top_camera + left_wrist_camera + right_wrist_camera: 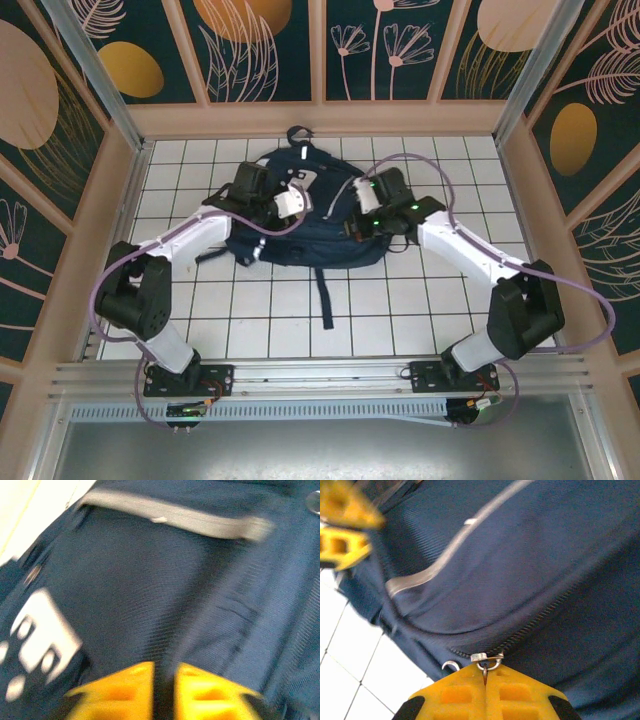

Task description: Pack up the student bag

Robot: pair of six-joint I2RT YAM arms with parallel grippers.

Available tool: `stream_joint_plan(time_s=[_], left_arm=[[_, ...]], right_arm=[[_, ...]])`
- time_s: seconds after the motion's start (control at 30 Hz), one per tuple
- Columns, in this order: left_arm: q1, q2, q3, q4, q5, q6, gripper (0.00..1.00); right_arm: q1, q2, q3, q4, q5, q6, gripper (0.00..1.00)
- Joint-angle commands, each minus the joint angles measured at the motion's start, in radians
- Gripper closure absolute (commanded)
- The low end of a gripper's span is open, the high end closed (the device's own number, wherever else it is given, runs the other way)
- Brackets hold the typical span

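Lying flat on a white tiled table (400, 320), the navy-blue student bag (300, 235) is seen from above, in the middle of the frame and slightly toward the top. One dark strap (324, 298) is stretched from it toward the bottom edge. The left arm (190, 240) is bent in from the lower left and the right arm (470, 250) from the lower right, so that both wrists are placed over the upper part of the bag, near each other.

In the left wrist view, which is blurred, the left gripper (164, 670) is shown at the bottom edge. Its yellow fingers (132, 690) are held slightly apart, with a narrow dark gap between them, over the bag's fabric. Whether fabric is caught in that gap cannot be told. A grey stripe (175, 517) is seen across the top, and a white buckle patch (42, 630) at the left.

In the right wrist view, the right gripper (485, 672) is shown at the bottom centre, its yellow fingers pressed together on the metal ring of a zipper pull (486, 661). The zipper (535, 622) is run up to the right from there.
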Motion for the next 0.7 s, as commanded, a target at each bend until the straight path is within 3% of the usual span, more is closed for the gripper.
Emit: stream_joint_plan(time_s=[0.0,0.07,0.23,0.33,0.43,0.67], left_arm=[[0.052,-0.058,-0.028,0.278,-0.287,-0.311,0.27],[0.055,-0.082,-0.020,0.273,-0.334,-0.474,0.01],[0.056,-0.124,0.026,0.050,-0.405,-1.021,0.01],[0.056,-0.101,0.066,-0.090,-0.239,-1.125,0.01],[0.055,-0.087,0.051,-0.111,-0.149,-1.288,0.01],[0.033,-0.053,0.011,-0.073,-0.080,-1.596,0.13]], right_arm=[[0.090,0.048,0.050,0.055,-0.109,0.022,1.00],[0.105,0.086,0.070,0.105,-0.122,0.049,1.00],[0.108,0.165,0.116,0.180,-0.158,0.065,1.00],[0.109,0.192,0.136,0.188,-0.164,0.059,1.00],[0.108,0.211,0.149,0.200,-0.173,0.062,1.00],[0.110,0.238,0.163,0.239,-0.191,0.089,1.00]])
